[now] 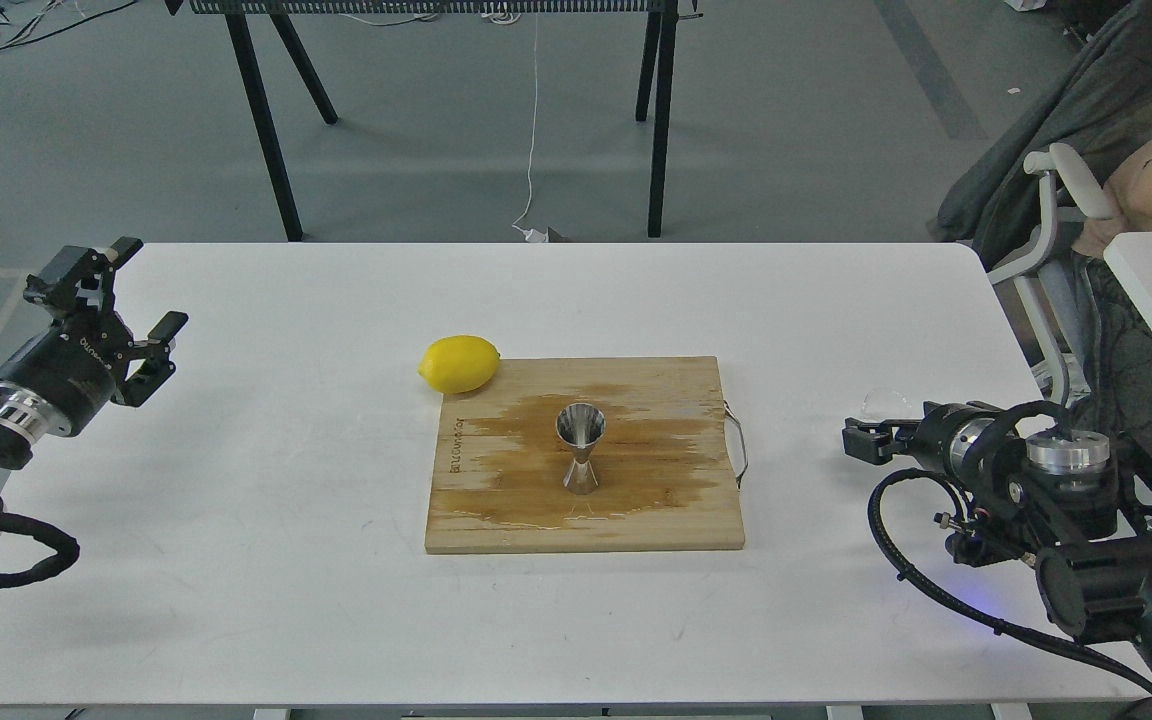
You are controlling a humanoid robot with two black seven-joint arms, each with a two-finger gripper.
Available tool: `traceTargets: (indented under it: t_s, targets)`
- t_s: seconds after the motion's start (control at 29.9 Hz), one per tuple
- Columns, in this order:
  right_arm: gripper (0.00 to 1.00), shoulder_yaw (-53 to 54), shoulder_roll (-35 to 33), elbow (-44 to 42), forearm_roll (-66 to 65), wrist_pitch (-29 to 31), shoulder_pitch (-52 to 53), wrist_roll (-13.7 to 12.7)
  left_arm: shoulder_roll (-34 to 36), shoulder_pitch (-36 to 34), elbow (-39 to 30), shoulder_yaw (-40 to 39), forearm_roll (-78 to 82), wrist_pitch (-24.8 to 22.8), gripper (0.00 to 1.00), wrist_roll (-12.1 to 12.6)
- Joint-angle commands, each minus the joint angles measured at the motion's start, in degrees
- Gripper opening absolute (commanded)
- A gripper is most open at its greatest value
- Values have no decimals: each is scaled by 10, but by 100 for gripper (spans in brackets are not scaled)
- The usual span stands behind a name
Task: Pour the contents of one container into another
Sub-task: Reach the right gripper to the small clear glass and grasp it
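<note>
Steel jigger [581,449], just one, stood upright mid-way on the single wooden board [656,520], which looked wet-stained around it; hourglass shape, shiny, narrow waist. One lemon [459,363] sat touching the board's far-left corner. One small clear glass cup [889,403] was on the white table [236,560] just beside the right gripper [861,440], whose jaws I couldn't make out. Left gripper [141,295] had wide, empty jaws.

Lemon, board, table.
A yellow lemon [459,363] touches the wet-stained wooden board's [636,500] far left corner on the white table [286,520].
</note>
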Motion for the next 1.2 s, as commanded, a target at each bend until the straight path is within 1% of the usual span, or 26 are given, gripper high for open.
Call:
traceTargets:
  t_s: [0.0,0.07,0.13,0.33,0.6,0.9,1.17]
  targets:
    - [96,0,1,-1,-4,2,1,0,0,0,0,0,0,0,99,0]
    - [93,0,1,-1,-4,3,1,0,0,0,0,0,0,0,99,0]
    - [87,-1,1,-1,-6,4,1,0,0,0,0,0,0,0,99,0]
    - [75,-1,1,0,-9,11,1,0,-1,0,0,1,0,0,99,0]
    - [69,-1,1,0,-10,16,1,0,0,0,0,5,0,0,99,0]
    - [53,-20,1,0,-16,35,1,0,0,0,0,5,0,0,99,0]
    - [50,-21,1,1,-17,36,0,0,0,0,8,5,0,0,99,0]
